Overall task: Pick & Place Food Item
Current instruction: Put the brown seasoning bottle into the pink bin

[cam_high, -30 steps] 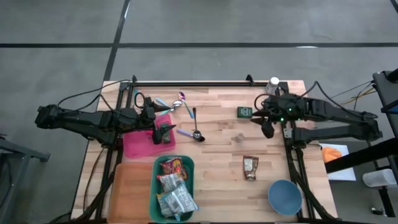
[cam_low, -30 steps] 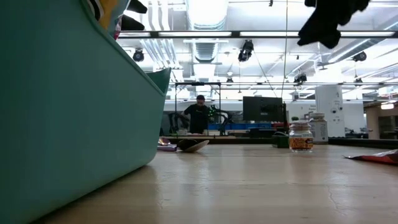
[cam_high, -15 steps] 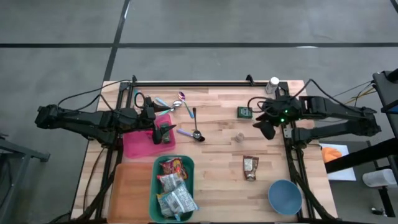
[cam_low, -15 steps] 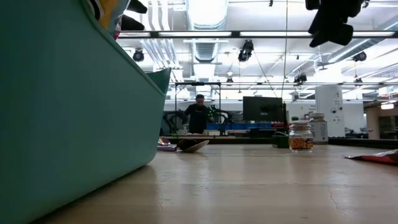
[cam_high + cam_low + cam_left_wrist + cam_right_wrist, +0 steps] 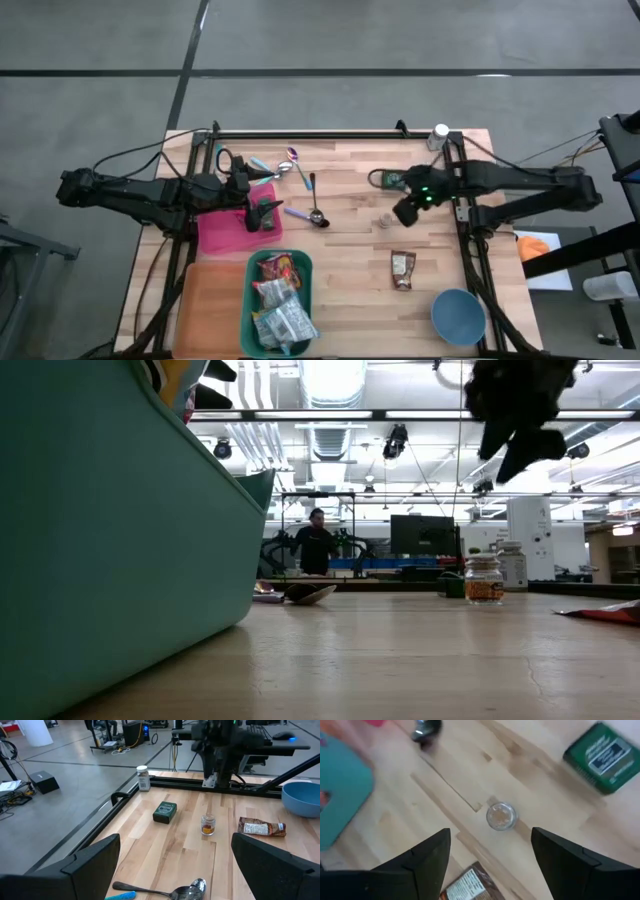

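The right claw (image 5: 403,213) hangs above the table (image 5: 350,250), with the small jar (image 5: 385,221) just beside it toward the table's middle. The box (image 5: 391,181) lies behind the claw, the snack packet (image 5: 402,269) before it, and the bowl (image 5: 458,316) farther forward.

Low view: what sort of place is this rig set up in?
Probably an open robotics lab or workshop, not a kitchen. Behind the wood table runs an exposed ceiling with ducts and strip lights, a person stands at a far bench beside a monitor, and the floor is bare concrete.
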`<action>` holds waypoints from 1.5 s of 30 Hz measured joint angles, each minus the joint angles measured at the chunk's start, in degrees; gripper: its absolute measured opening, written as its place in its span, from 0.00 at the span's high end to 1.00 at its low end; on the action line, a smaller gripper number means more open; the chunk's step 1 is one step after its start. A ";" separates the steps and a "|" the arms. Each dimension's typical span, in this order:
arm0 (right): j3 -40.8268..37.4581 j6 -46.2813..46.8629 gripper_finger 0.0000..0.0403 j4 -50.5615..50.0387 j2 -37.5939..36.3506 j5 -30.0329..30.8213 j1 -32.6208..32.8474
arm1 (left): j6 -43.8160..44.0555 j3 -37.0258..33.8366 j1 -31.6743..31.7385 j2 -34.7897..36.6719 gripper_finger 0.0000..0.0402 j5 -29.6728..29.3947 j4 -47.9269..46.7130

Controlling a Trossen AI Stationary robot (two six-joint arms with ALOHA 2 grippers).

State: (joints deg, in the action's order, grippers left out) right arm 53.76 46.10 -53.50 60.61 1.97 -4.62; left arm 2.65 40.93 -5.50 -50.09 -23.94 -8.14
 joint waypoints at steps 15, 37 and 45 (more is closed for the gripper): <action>2.10 6.25 0.32 4.40 21.00 -1.46 0.81 | 0.01 0.01 -0.01 -0.02 0.05 0.02 -3.18; 1.20 6.45 0.32 4.66 28.86 2.04 1.01 | 0.00 0.02 -0.02 -0.02 0.05 0.02 -12.94; 1.19 6.04 0.33 6.39 30.83 2.01 1.01 | 0.00 0.02 -0.01 -0.01 0.05 0.01 -13.11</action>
State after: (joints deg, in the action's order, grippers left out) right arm 54.94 52.15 -47.12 91.44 3.99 -3.62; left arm 2.66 40.95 -5.50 -50.10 -23.93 -21.26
